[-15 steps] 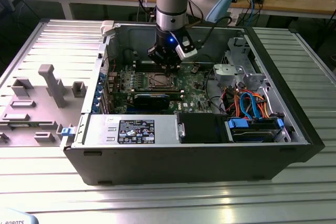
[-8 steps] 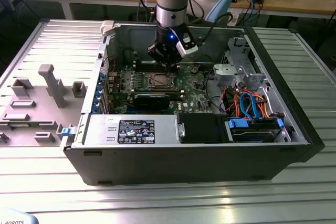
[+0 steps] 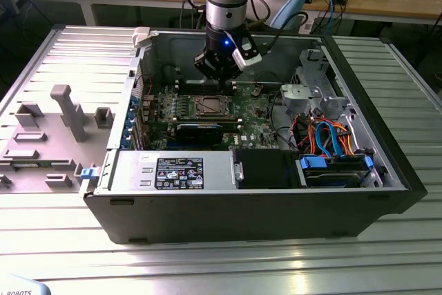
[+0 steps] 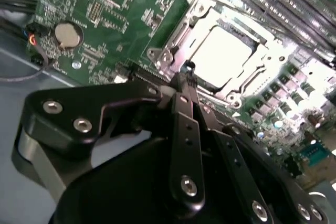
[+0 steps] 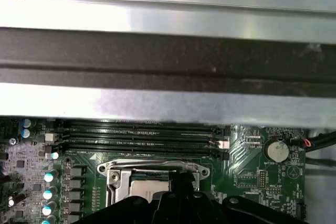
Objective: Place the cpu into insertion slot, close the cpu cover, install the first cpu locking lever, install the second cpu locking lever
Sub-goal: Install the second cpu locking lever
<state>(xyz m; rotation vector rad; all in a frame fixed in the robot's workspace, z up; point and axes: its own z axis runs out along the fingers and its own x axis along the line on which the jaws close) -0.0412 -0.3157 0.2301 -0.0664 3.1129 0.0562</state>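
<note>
tool (image 4: 188,73) closed, empty, hovering at rim of insertion slot (image 4: 173,40); cpu (image 4: 220,56) seated; memory slots (image 5: 142,135) beside.

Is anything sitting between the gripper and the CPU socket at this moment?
Nothing visible. In the second wrist view the gripper has its fingers together right at the edge of the insertion slot, where the cpu already sits under the cpu cover; no cable or part lies between.
</note>
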